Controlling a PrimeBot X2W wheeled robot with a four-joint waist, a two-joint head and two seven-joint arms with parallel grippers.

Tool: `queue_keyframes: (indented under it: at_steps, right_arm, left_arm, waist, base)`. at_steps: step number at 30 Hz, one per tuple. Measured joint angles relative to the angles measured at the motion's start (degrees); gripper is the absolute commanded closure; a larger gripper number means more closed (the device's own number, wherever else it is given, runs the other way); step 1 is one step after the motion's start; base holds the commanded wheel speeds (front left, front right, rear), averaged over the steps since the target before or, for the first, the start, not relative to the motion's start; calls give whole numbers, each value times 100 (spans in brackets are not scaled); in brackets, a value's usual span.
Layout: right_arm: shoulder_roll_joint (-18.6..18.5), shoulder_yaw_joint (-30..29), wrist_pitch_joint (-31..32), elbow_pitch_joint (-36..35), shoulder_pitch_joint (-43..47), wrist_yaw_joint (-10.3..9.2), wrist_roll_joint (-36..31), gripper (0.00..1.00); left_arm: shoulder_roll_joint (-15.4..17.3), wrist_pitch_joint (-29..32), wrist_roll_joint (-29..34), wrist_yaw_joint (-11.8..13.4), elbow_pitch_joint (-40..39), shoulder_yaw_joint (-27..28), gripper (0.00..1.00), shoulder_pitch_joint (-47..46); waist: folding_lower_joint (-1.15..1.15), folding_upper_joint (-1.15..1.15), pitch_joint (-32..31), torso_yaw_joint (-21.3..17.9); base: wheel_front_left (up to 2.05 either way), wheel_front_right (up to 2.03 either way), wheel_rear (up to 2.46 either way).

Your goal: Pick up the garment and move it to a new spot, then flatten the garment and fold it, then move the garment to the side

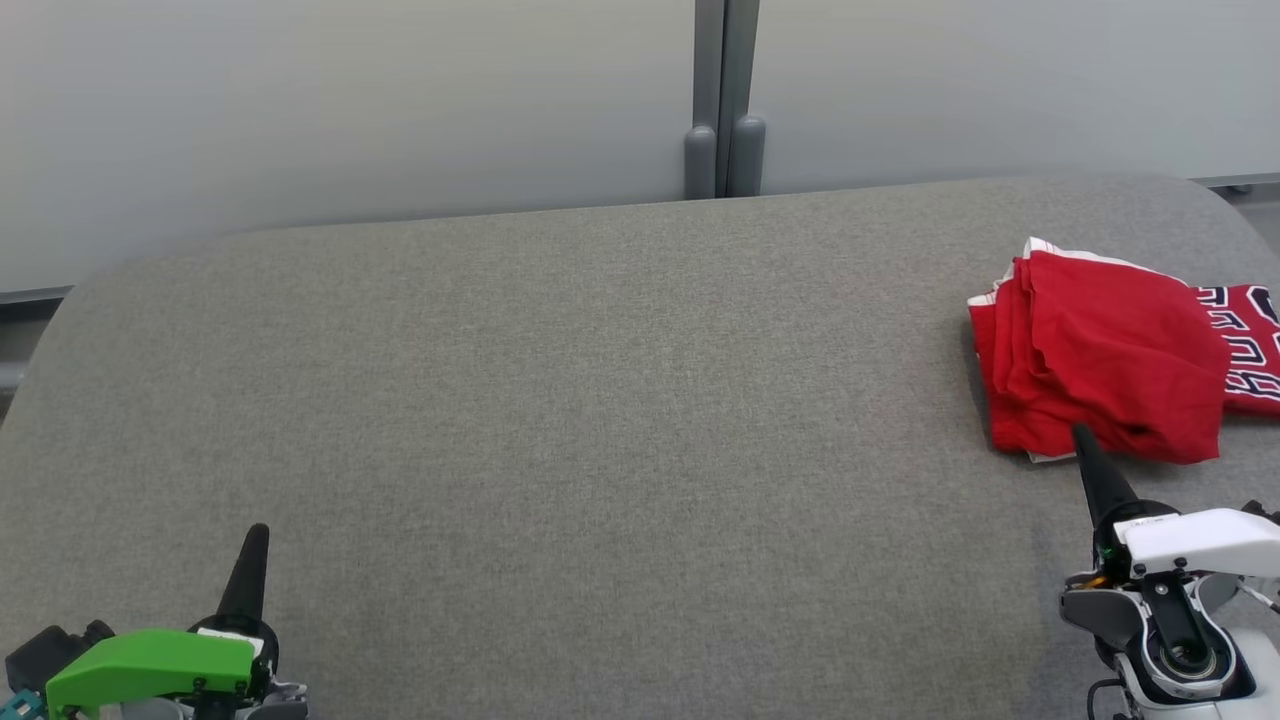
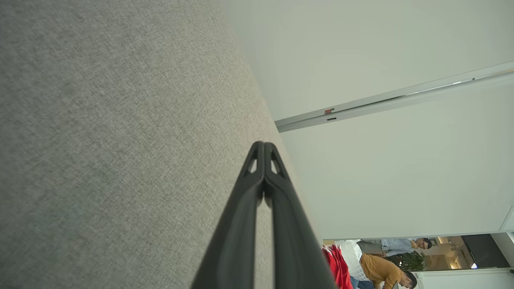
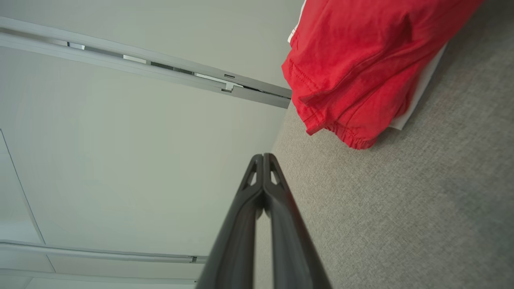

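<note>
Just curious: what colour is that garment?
The garment is red with white trim; the head view shows it best.

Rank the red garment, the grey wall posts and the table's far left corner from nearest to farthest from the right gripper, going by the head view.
1. Red garment, far right, just ahead of the right gripper.
2. Grey wall posts, back centre.
3. Table's far left corner, at the opposite end.

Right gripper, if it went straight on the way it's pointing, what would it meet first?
Likely the red garment: in the head view the right gripper ends at its near hem. The right wrist view shows the garment slightly off that line, so it could slip past over the grey table.
</note>
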Motion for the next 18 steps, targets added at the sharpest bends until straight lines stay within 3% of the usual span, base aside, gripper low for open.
queue_keyframes:
  at_steps: [18]
  right_arm:
    - [310,-478,324,1,-69,242,1046,100]
  left_arm:
    - [-144,299,-978,-216,11,188,100,-219]
  waist:
    - [0,0,29,60]
  base:
    - [0,0,0]
